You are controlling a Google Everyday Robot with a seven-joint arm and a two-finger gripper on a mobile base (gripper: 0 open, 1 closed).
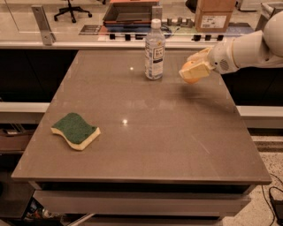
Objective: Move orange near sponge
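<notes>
The orange [190, 74] is held in my gripper [195, 69], which reaches in from the right on a white arm and is shut on the fruit. It hangs a little above the far right part of the brown table [150, 141], with its shadow on the tabletop below. The sponge [75, 130], dark green on top with a pale yellow base, lies flat near the table's front left. It is far from the orange, across the table.
A clear water bottle [154, 49] with a white cap stands upright at the back middle, just left of the gripper. Behind the table are a counter, a cardboard box [215, 13] and a dark tray [129, 12].
</notes>
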